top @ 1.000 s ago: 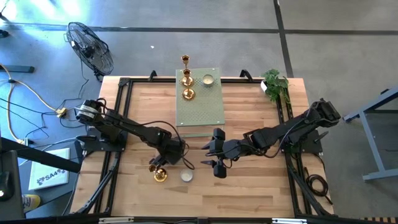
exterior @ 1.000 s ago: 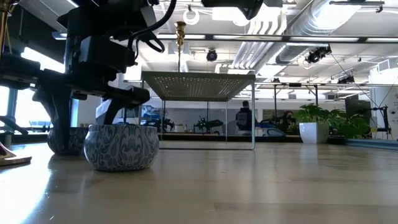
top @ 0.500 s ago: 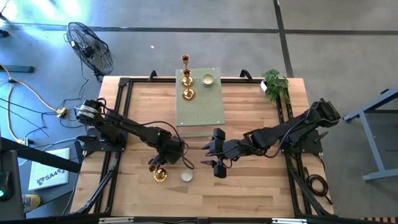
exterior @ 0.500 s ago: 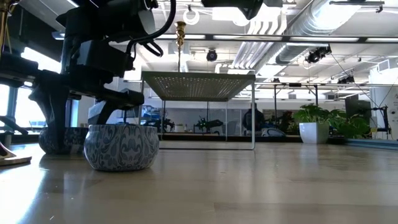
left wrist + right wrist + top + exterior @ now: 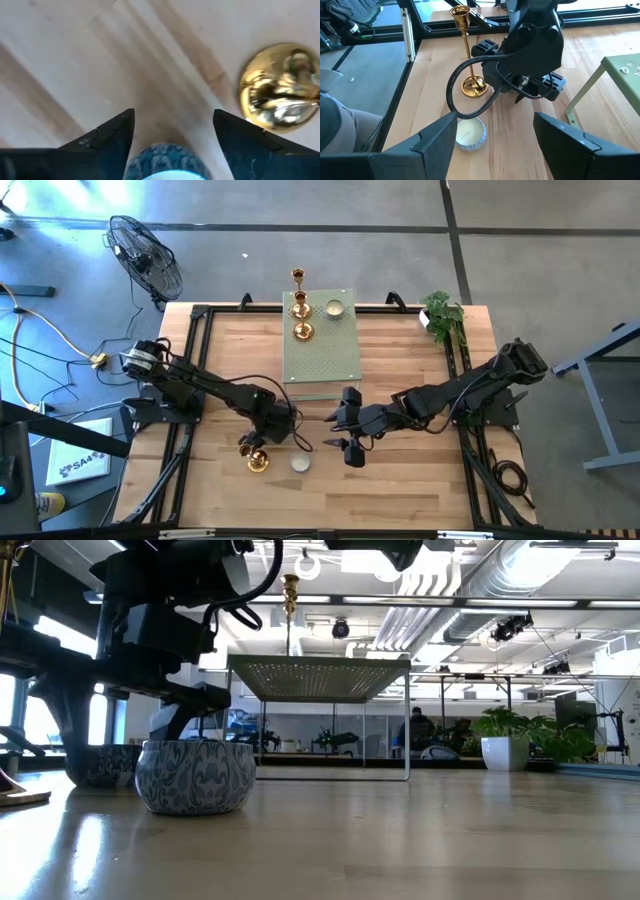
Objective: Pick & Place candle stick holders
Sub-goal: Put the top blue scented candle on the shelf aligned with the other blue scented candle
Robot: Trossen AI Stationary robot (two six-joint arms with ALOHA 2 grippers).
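Occlusion first: in the high view the left gripper [image 5: 262,442] covers one low cup, so only the cream-topped cup [image 5: 299,463] just beside it shows there; the low view confirms two blue-patterned cups on the wood, the nearer [image 5: 195,776] in full, the farther [image 5: 103,765] partly behind the gripper. The left wrist view cuts its cup [image 5: 162,161] at the frame edge, lying between the two spread fingers [image 5: 107,137], neither visibly touching it: jaws open, nothing gripped. The right gripper [image 5: 349,440] hangs nearby over the table [image 5: 420,480], jaws apart and empty. Count of gold candlestick holders: three. One [image 5: 257,460] stands on the table beside the left gripper, its base close to the two cups; two [image 5: 301,318] stand on the far end of the pale green perforated slab [image 5: 322,355], their stems overlapping from above. A third cup [image 5: 334,308] sits on the slab beside them. Cups total: three.
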